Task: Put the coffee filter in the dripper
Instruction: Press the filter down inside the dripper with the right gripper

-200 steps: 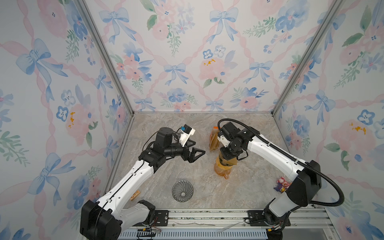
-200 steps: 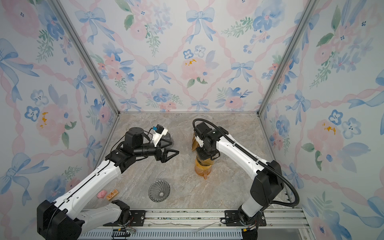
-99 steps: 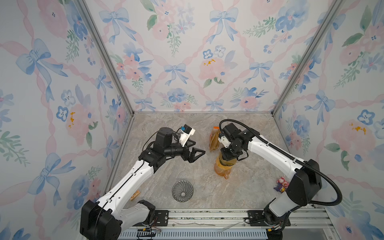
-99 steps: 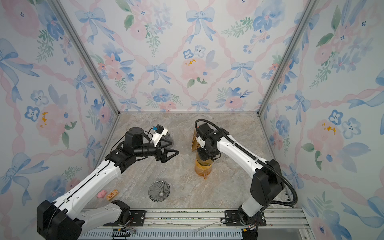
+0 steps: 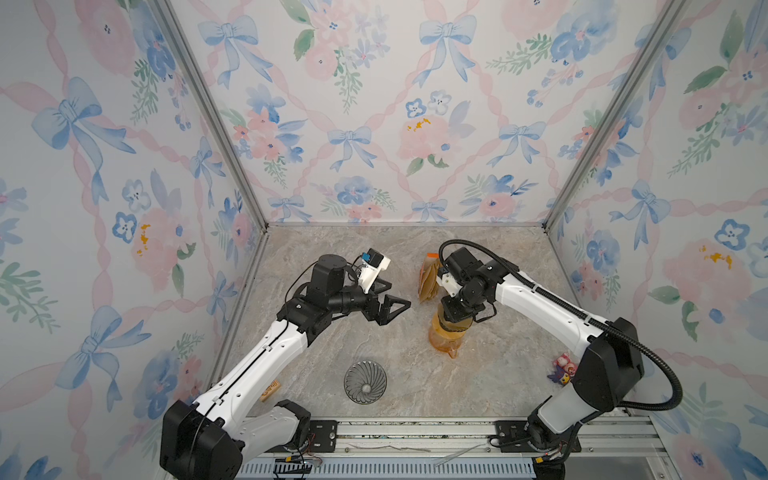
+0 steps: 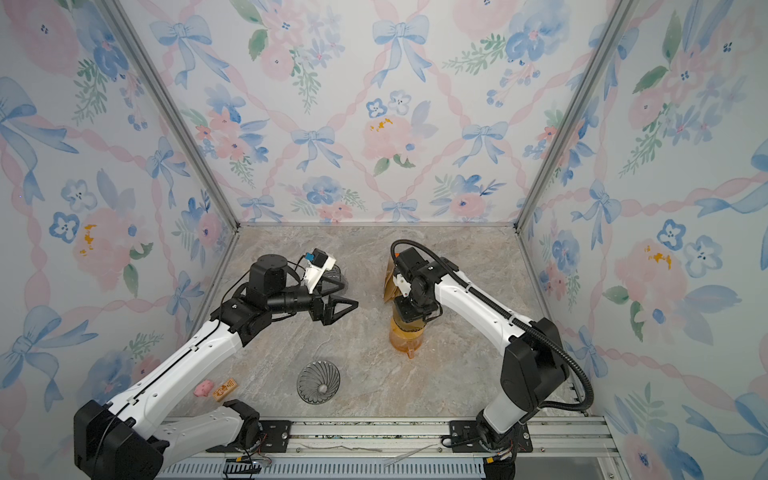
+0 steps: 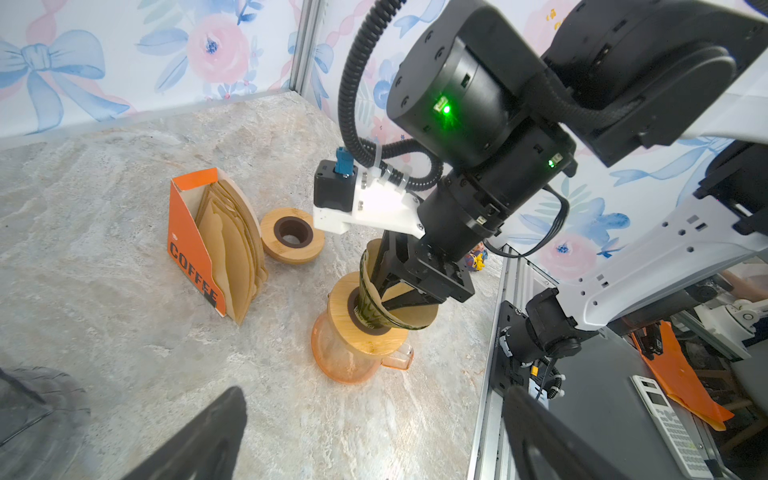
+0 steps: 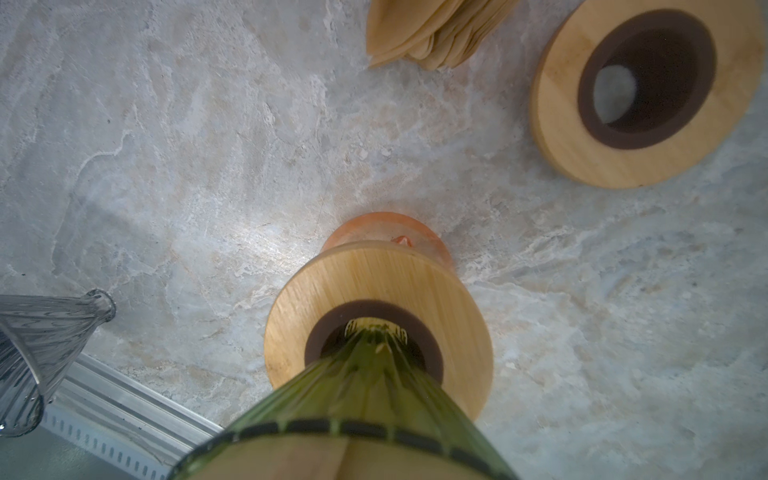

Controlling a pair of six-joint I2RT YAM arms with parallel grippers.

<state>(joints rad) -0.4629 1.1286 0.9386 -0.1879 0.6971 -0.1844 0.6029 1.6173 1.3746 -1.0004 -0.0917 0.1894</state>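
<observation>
The right claw [image 7: 386,278] points down into the green dripper [image 7: 370,305], its fingers sunk in the cone. I cannot tell whether they pinch anything or stand loose (the tips are hidden behind the rim). The brown paper filter [image 7: 409,311] is inside the dripper, lying against its wall around the fingers. The dripper sits in a wooden ring [image 7: 343,328] on top of an orange jug [image 7: 345,361], which stands on the table [image 5: 415,374]. Near the jug are an orange box [image 7: 187,249] of spare filters and, beside that, a second wooden ring [image 7: 291,237] lying flat. The left claw [image 5: 400,296] hangs above the table with its jaws spread wide and nothing between them. It points toward the jug but is apart from it. A grey glass cone [image 5: 365,381] rests on the table near the front rail.
</observation>
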